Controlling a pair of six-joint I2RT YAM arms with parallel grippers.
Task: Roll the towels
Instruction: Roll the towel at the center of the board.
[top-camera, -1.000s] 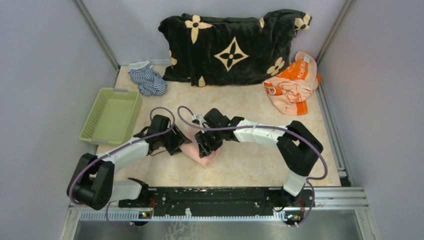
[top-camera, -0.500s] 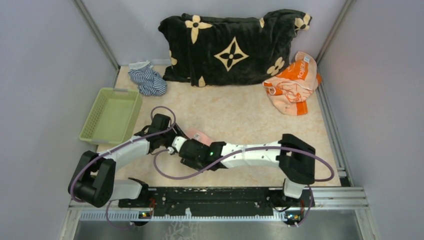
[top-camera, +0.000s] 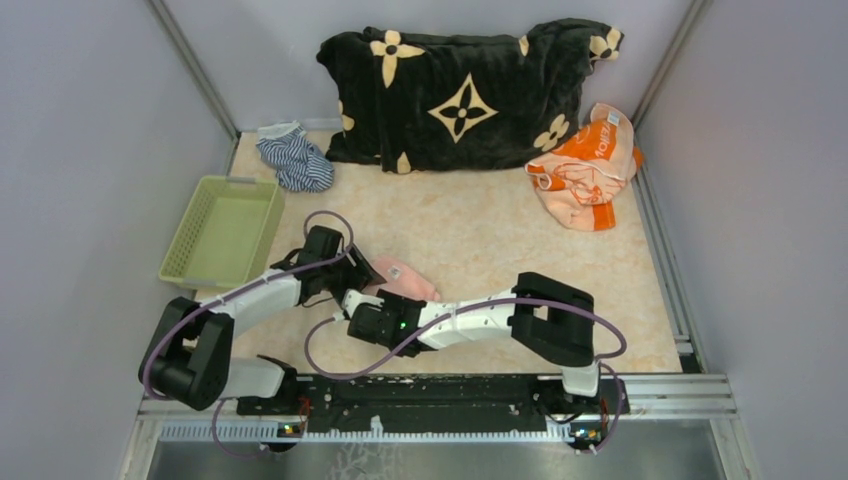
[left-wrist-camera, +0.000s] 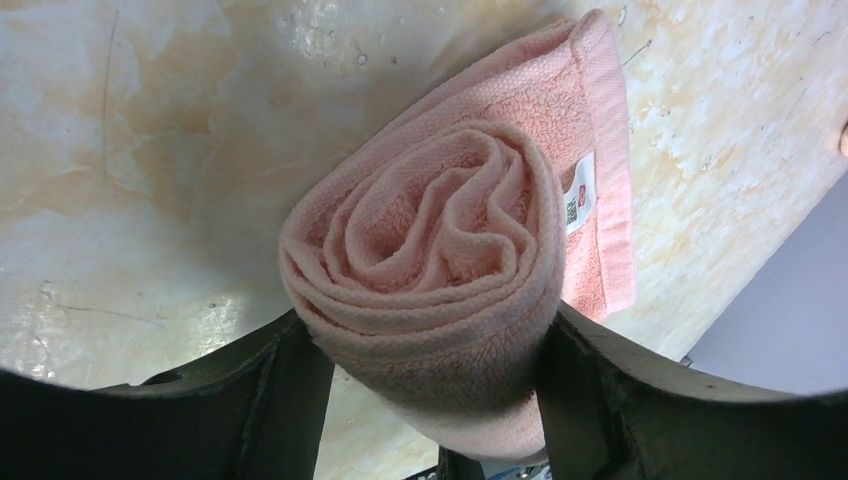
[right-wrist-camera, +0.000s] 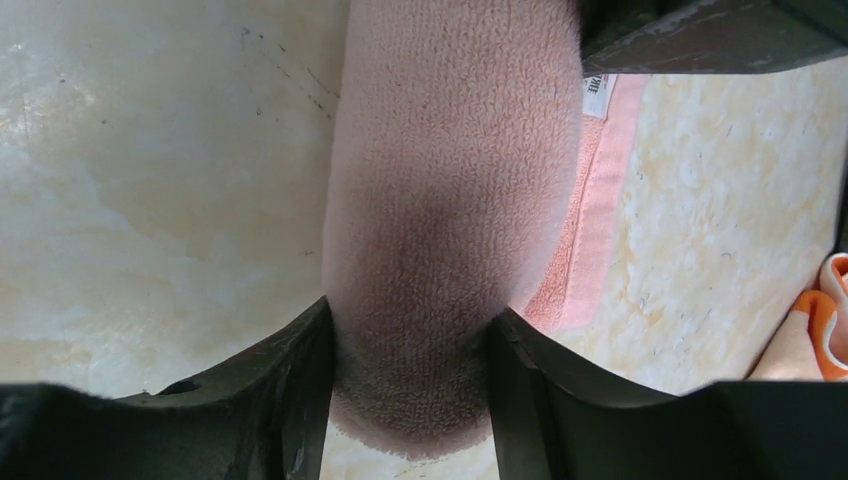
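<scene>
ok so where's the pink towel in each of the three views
top external: pink towel lies left of centre, towards the near edge of the table.
left wrist: pink towel fills the middle, seen end-on as a spiral roll.
right wrist: pink towel runs down the centre, seen from its side.
shared landmark: its small white label.

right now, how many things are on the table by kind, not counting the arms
towels: 2 (pink towel, orange towel)
striped cloth: 1
black pillow: 1
green basket: 1
total: 5
</scene>
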